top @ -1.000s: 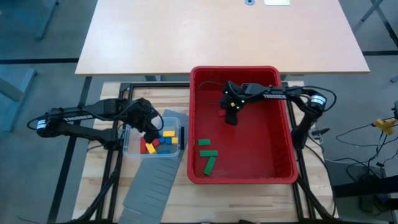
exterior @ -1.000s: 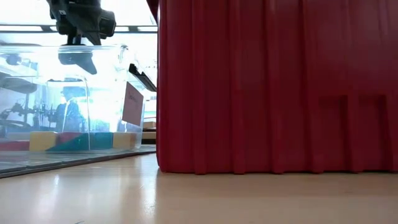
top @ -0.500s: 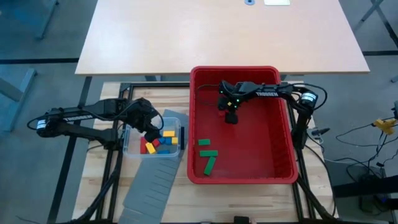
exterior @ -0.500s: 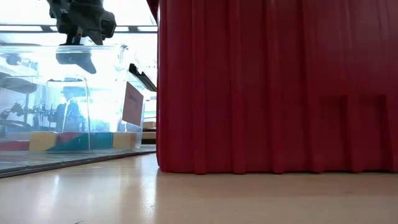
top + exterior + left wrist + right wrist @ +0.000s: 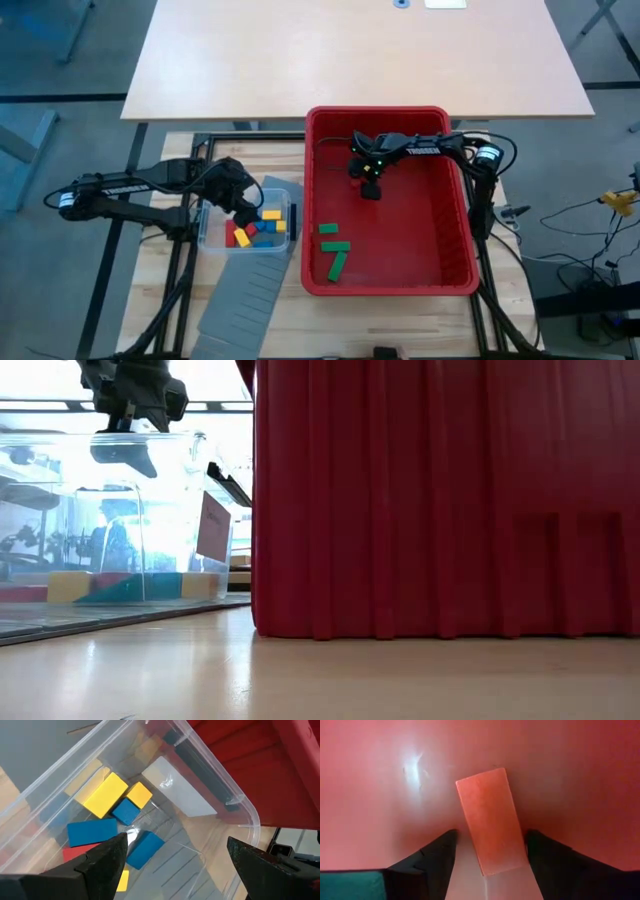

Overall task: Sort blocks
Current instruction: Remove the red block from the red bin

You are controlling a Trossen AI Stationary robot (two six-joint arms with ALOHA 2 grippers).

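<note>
On a slatted wooden table [image 5: 160, 270] with a black frame, beneath a pale board at the far side: working from a clear tub [image 5: 205, 238] into a red bin [image 5: 390, 291], with a grey slotted panel [image 5: 240, 295] lying just in front of the tub.

Hovering with the left gripper [image 5: 175, 845] over the tub, fingers wide and holding nothing. Below it, loose in the tub, yellow blocks [image 5: 102, 795], blue blocks [image 5: 90, 831] and at least one red, all unsorted.

Down low with the right gripper [image 5: 490, 837] in the far half of the bin, nearer its left wall. Shifted a little toward that wall over the last second, and spread from a narrower set to a wide one. Now straddling a red block [image 5: 490, 830] that lies flat on the bin floor, with a clear gap at one finger; cannot tell whether the other finger touches. Judged from that: about to grip the red block, which already lay there, well apart from the three green blocks [image 5: 334, 250] grouped in the bin's near-left corner.

Meaning for the task: greens apparently placed, and most of the blocks left in the tub. Next, probably, closing the right gripper on the red block, and picking from the tub with the left.
</note>
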